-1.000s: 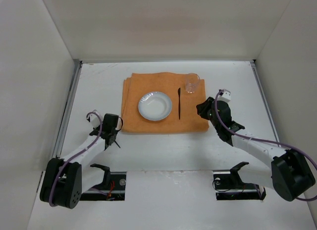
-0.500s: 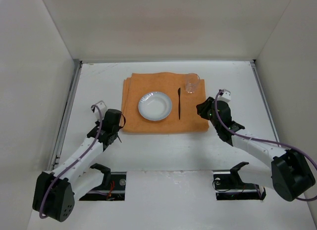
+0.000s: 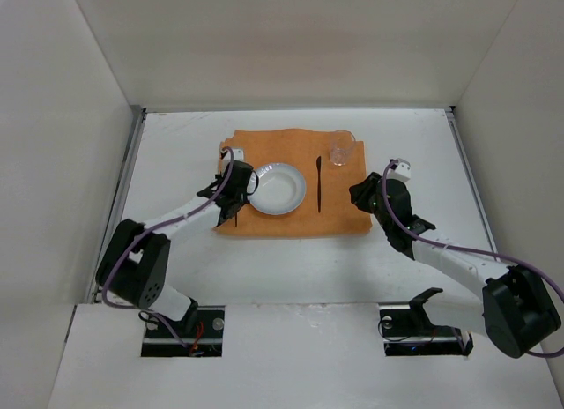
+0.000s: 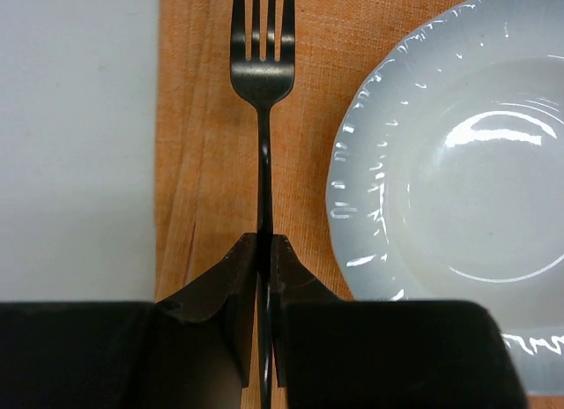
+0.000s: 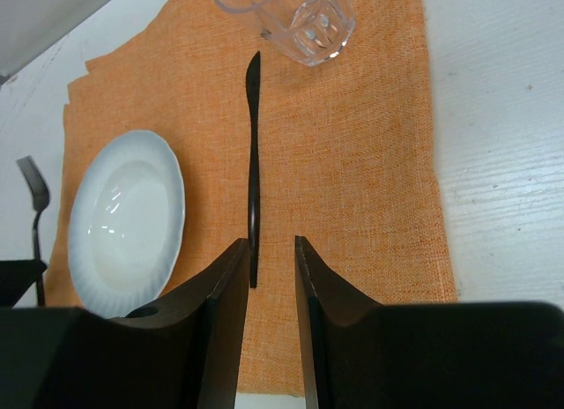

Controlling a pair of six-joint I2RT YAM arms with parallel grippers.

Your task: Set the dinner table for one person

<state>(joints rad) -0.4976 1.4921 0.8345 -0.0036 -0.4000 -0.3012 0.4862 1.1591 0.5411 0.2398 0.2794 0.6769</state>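
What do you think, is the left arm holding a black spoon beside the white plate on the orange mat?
Not a spoon: the left wrist view shows tines, so it is a black fork, pinched in the left end effector, beside the white plate on the orange mat.

Orange mat (image 3: 339, 206) on white table (image 3: 176, 162): white plate (image 3: 278, 188) at centre, black knife (image 3: 318, 182) just right of it, clear glass (image 3: 341, 148) at far-right corner. Left gripper (image 3: 236, 206) beside plate's left rim.
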